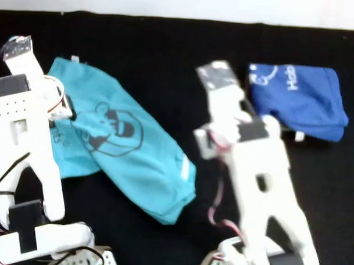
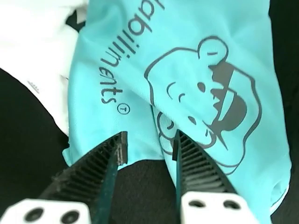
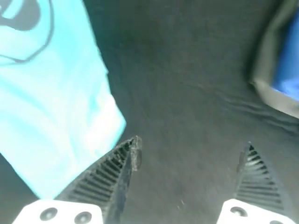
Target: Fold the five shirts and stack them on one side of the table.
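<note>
Two tools spread: left tool (image 2: pixel 149 135), right tool (image 3: pixel 191 143); blue shirt (image 1: pixel 300 99) overhead.

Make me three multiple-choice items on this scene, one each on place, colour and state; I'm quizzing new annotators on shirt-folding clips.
1. Where does the blue shirt lie in the high view? A) far right B) near left C) in a gripper
2. What colour is the shirt with the cartoon face? A) red B) teal C) white
3. How is the right gripper? A) shut on a shirt B) open over the black table C) shut, empty
Key: 1 A, it lies at the far right. 2 B, the print is on teal cloth. 3 B, its fingers stand wide apart.
</note>
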### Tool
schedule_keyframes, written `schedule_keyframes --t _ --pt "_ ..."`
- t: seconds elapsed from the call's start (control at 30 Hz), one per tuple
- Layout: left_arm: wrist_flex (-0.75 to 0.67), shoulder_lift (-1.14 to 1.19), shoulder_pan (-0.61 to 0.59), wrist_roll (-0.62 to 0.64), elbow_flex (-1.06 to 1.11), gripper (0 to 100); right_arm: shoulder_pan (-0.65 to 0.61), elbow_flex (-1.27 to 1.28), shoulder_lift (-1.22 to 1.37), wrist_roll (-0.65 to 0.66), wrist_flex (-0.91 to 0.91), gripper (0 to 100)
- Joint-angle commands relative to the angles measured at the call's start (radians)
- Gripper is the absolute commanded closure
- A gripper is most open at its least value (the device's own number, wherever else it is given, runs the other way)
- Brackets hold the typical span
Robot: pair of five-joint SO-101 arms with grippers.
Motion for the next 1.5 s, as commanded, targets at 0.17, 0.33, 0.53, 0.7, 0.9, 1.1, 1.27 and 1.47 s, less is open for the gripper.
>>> schedule_keyframes --t 0.17,0.33,0.53,0.7,0.9,1.1,1.27,1.47 --pt "0.008 -0.008 -0.093 -0.009 -0.045 83 -0.216 -0.274 0.558 -0.097 -0.045 68.6" --pt "0.005 -0.008 -0.139 -0.011 -0.047 83 -0.28 -0.406 0.76 -0.097 0.031 68.6" --pt "0.002 -0.008 -0.137 -0.011 -0.047 83 -0.328 -0.461 0.9 -0.021 0.136 81.7" --pt "0.0 -0.001 -0.136 -0.011 -0.047 83 -0.298 -0.463 0.912 0.038 0.251 98.1" --pt "0.0 0.001 -0.136 -0.011 -0.047 83 -0.171 -0.496 0.716 0.112 0.43 99.2" --pt "0.002 0.002 -0.125 -0.011 -0.036 83 0.054 -0.486 0.289 0.267 0.458 99.2" --pt "-0.068 0.102 -0.125 -0.011 0.001 83 0.242 -0.484 0.097 0.381 0.458 99.2" --pt "-0.106 0.437 -0.153 -0.037 -0.065 83 0.423 -0.484 0.096 0.439 0.456 99.2"
